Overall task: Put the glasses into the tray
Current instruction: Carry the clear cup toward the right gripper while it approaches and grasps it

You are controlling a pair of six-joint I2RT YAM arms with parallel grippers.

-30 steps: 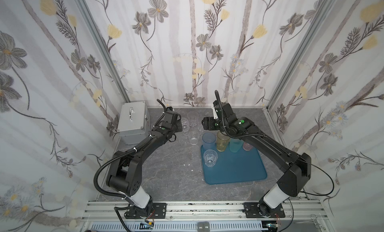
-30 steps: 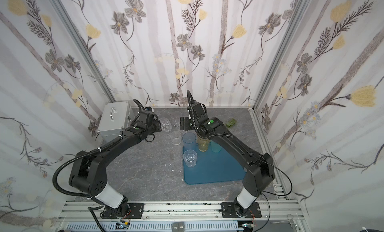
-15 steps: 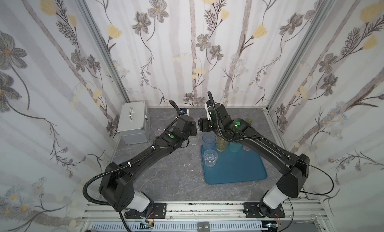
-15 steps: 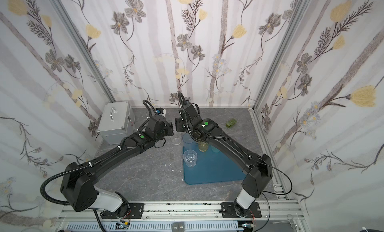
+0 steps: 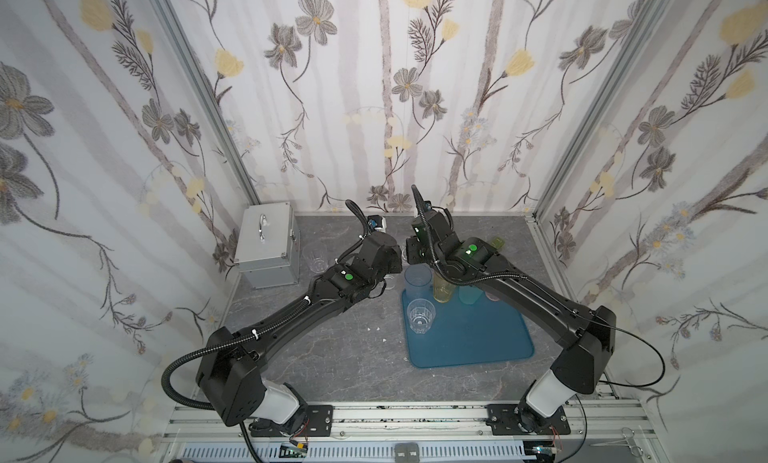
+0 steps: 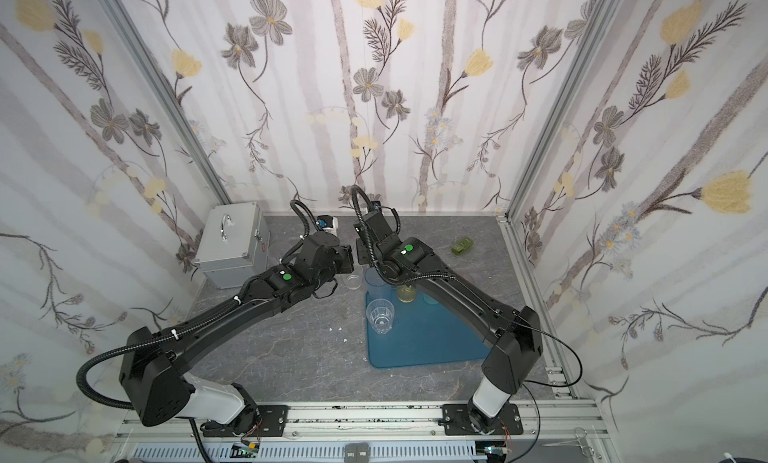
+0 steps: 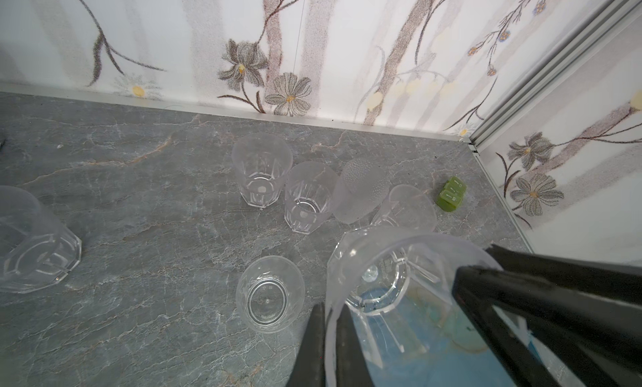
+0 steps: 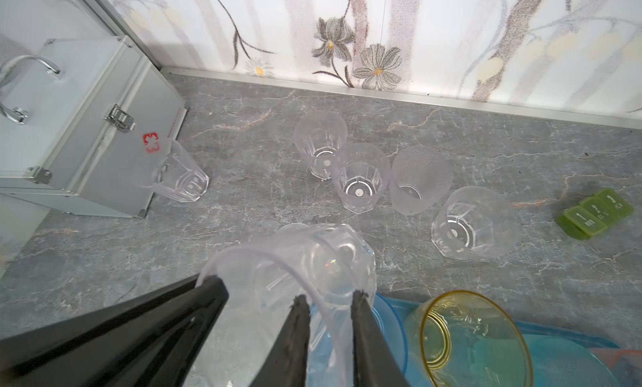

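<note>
While your left jaws are pressed together on the rim wall of a clear faceted glass point(image 7: 399, 263), pinching it, your right jaws straddle that rim on its other side. They are slightly spread, with a gap showing to the wall, so you cannot call that a grip. The two wrists hide this glass in both top views, where they meet just above the upper left corner of the tray point(image 5: 478, 340). That tray lies right of centre on the surface point(image 5: 332, 357). Along its upper edge it holds a blue tumbler point(image 5: 417, 280), a yellow tumbler point(image 5: 444, 292) and a teal tumbler point(image 5: 468, 295), the last partly under your right arm. A short clear glass point(image 5: 420, 315) stands below the blue one. Off the tray, the right wrist view shows you four pale glasses point(image 8: 361, 175) in a loose row near the back wall. Another glass point(image 8: 180, 173) stands just beside the silver case point(image 8: 69, 125), and a small round glass point(image 7: 270, 298) sits near the pinched one.
</note>
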